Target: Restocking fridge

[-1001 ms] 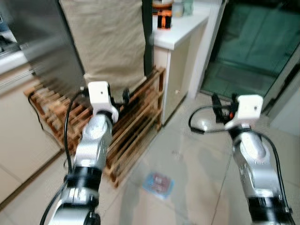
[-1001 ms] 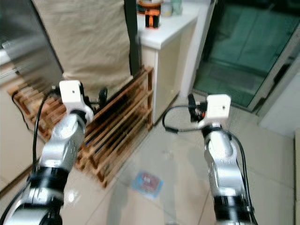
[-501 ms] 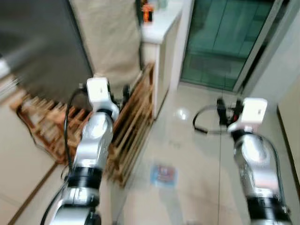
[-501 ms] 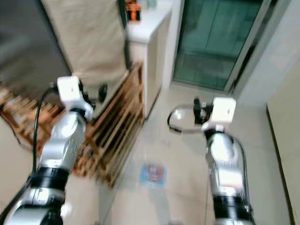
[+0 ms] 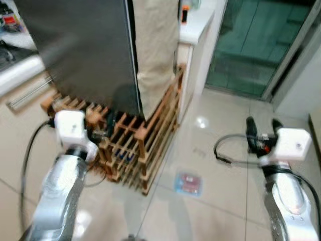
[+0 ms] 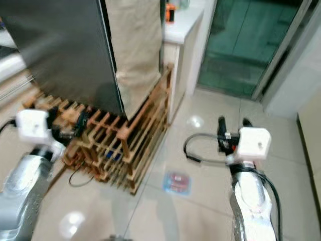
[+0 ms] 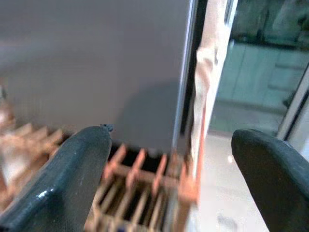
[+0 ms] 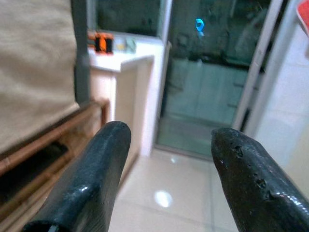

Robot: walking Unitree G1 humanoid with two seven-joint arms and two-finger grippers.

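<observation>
Against the frames of a second ago the view is swung left with the dark fridge (image 5: 85, 50) on its wooden rack (image 5: 140, 145) at the left, a packet (image 5: 188, 183) is seen on the floor, and both the left gripper (image 7: 169, 159) and right gripper (image 8: 166, 159) are held empty with fingers apart, so restocking is judged barely begun.

A glossy beige tiled floor (image 5: 220, 201) reflects spots of ceiling light. A low wooden slatted rack (image 5: 143, 143) stands on it beneath a tall dark grey panel (image 5: 85, 50) and a hanging beige cloth (image 5: 155, 45). Beside them is a white cabinet (image 5: 193, 55), then green-tinted sliding glass doors (image 5: 256, 45).
</observation>
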